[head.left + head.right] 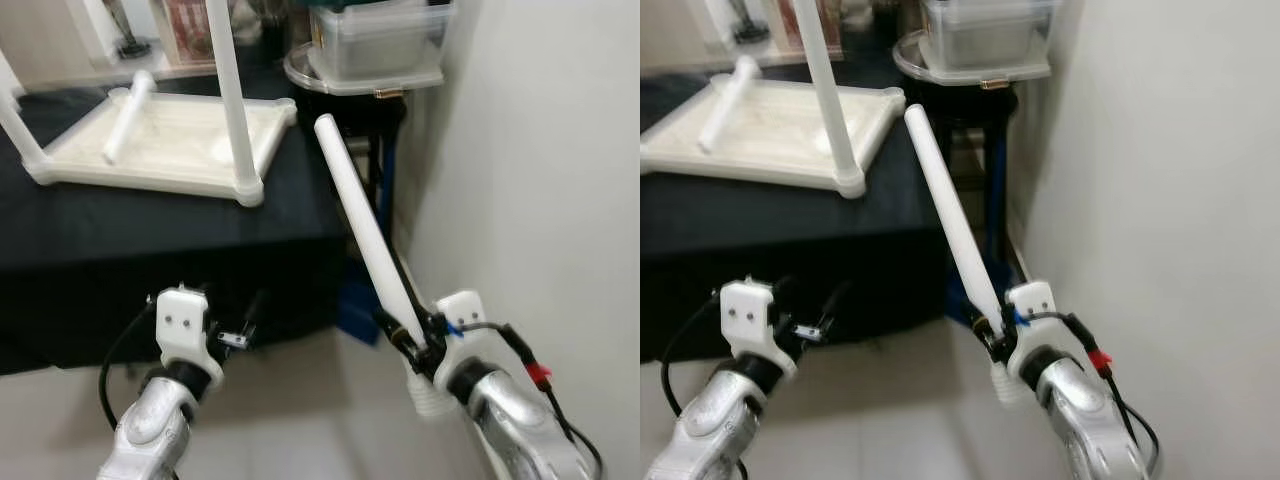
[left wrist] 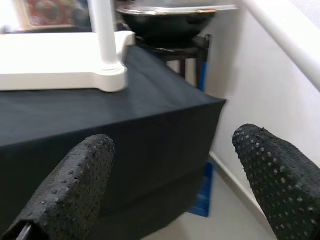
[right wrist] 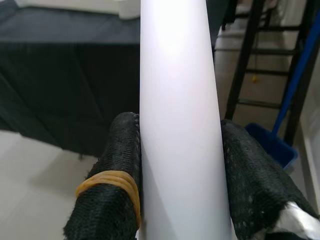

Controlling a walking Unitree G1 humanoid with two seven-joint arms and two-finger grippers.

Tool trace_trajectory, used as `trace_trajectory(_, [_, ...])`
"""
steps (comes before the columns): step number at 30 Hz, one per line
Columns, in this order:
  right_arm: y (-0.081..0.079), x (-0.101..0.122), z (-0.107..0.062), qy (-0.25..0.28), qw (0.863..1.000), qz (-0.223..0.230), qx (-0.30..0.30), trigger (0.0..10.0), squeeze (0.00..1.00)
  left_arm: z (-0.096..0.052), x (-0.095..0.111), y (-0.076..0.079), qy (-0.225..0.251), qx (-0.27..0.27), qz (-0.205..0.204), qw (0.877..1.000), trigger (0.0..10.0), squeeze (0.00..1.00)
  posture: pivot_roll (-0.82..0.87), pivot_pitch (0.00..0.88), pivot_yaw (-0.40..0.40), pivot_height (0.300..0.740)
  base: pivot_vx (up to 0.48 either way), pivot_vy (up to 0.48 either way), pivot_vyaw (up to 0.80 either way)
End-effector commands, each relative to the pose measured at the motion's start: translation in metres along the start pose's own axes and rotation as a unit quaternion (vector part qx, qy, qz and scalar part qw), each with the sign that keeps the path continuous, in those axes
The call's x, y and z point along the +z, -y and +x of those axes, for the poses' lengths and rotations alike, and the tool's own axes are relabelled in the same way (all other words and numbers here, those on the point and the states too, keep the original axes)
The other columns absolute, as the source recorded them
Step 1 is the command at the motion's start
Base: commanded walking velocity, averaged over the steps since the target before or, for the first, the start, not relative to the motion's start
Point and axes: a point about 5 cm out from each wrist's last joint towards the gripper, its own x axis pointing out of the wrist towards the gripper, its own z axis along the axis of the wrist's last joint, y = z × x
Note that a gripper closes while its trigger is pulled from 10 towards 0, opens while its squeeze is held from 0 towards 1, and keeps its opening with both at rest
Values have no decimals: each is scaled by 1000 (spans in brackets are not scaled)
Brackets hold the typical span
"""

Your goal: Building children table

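Right wrist view: right gripper [image 3: 180,150] clamped on the white table leg [image 3: 175,100].
Leg: slants up from lower right toward frame centre in the left eye view.
Tabletop [image 1: 160,140]: upside down, upper left, on black cloth [image 1: 150,230].
Left gripper [image 2: 170,170]: fingers apart, holding nothing.

One white tabletop [image 1: 170,140] lies upside down on one black-draped table [image 1: 150,230]; white legs number four in sight: two stand from its corners [image 1: 232,90], one lies across it [image 1: 128,118], one slants free at the right [image 1: 365,225]. One clear lidded bin [image 1: 380,40]; one dark side stand [image 1: 345,95]; one blue dustpan [image 3: 272,145].
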Motion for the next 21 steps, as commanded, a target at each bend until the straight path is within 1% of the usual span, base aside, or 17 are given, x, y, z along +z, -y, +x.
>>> trace_trajectory(1, [-4,2,1,9,1000,-2,3,10000,0,-2,-5,-6,-11,15,12,1000,10000,0,-91,85,1,740,0,0,800])
trace_trajectory(3, [-4,1,1,12,1000,-2,-1,10000,0,-3,-5,-6,-14,22,19,999,10000,0,-93,90,-1,740,0,0,794])
trace_trajectory(5, [-4,1,2,14,1000,0,-8,10000,0,-4,-7,-4,-15,24,21,999,10000,0,-92,90,-3,740,0,0,0])
trace_trajectory(8, [-5,0,3,7,1000,-12,-8,10000,0,-5,-7,-3,-14,23,21,999,10000,0,-91,94,-5,740,0,0,0])
trace_trajectory(12, [-6,1,5,8,1000,-18,-9,10000,0,-4,-7,-2,-14,22,22,999,10000,0,-89,95,-6,740,0,-472,0])
trace_trajectory(19, [-2,2,5,8,1000,-21,-22,10000,0,-2,-7,-1,-13,20,21,999,10000,0,-96,97,-8,740,0,-470,0])
trace_trajectory(21, [-1,2,6,8,999,-21,-24,10000,0,-1,-7,-1,-14,19,23,999,10000,0,-94,95,-12,740,0,0,0])
